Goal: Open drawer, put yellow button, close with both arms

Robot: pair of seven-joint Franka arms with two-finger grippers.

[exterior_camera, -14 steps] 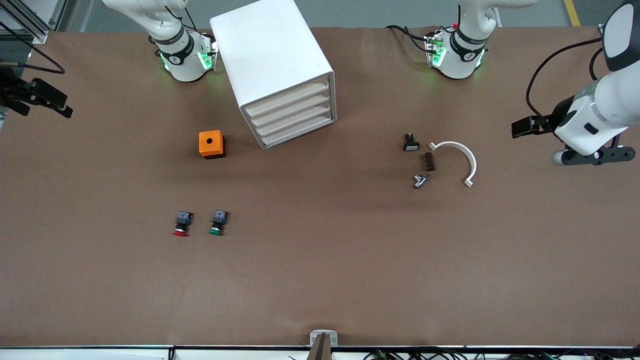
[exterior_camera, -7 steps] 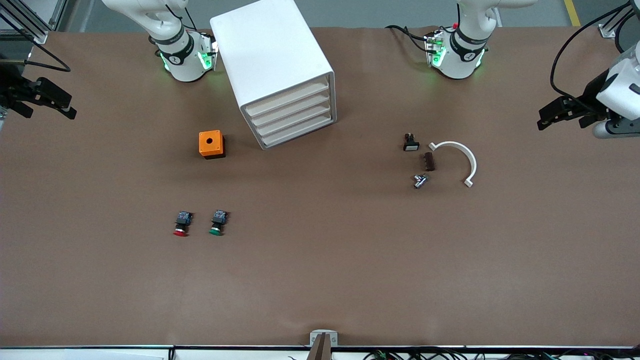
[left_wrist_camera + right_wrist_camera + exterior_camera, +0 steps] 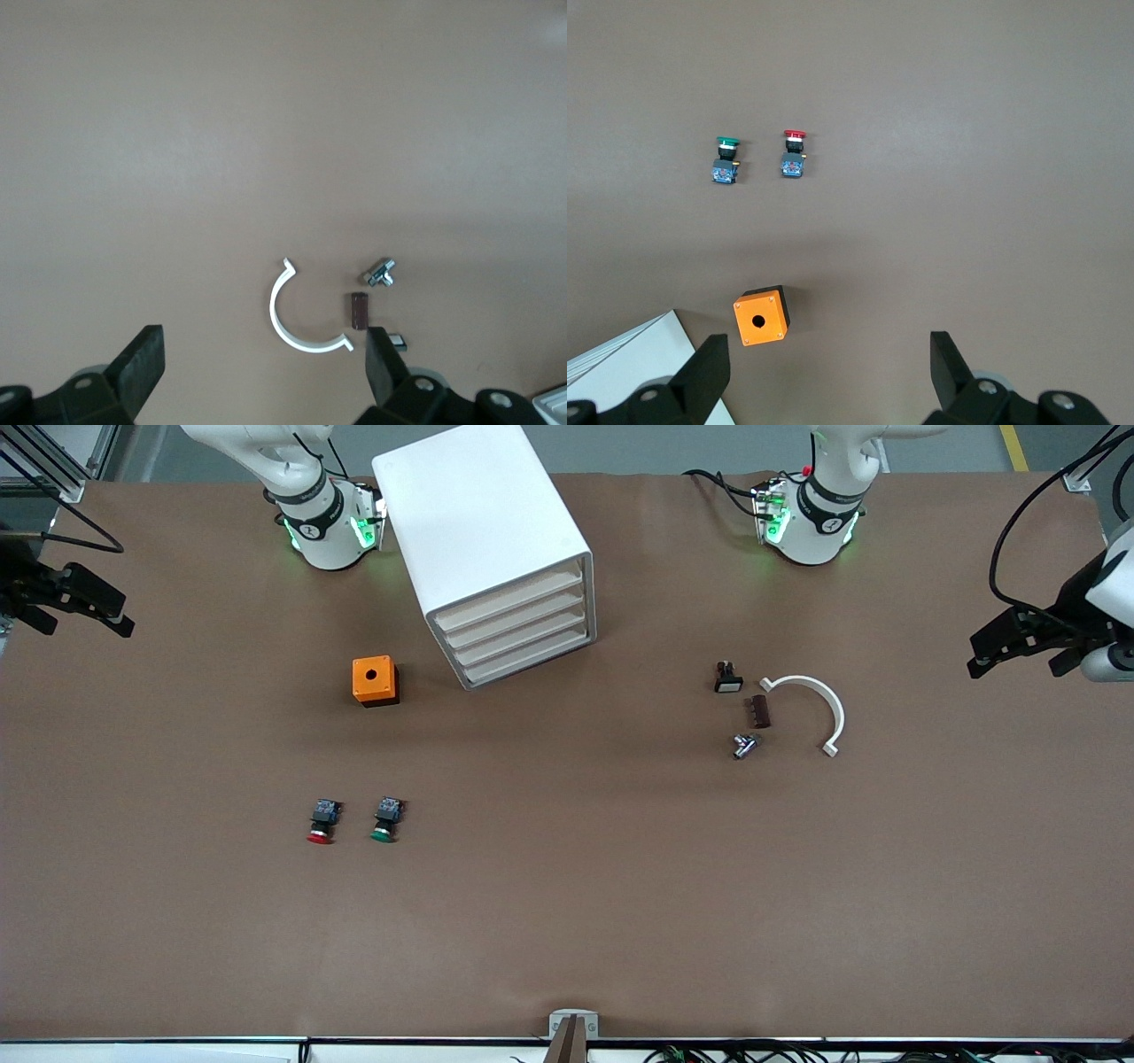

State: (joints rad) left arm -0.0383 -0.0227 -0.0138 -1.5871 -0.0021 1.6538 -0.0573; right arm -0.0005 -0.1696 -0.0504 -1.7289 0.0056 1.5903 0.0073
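Drawer (image 3: 509, 598) shut; left gripper (image 3: 1019, 642), right gripper (image 3: 75, 602) open, well apart.

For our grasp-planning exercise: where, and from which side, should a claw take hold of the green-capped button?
Probably from straight above, fingers across the dark body between cap and blue end. The green-capped button lies on its side, cap toward the front camera, both flanks free; the red-capped button beside it stands apart.

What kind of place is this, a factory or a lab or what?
Probably a robotics lab or test cell: two fixed arms, the left gripper and right gripper open over a brown-covered table with a drawer cabinet and loose push buttons.
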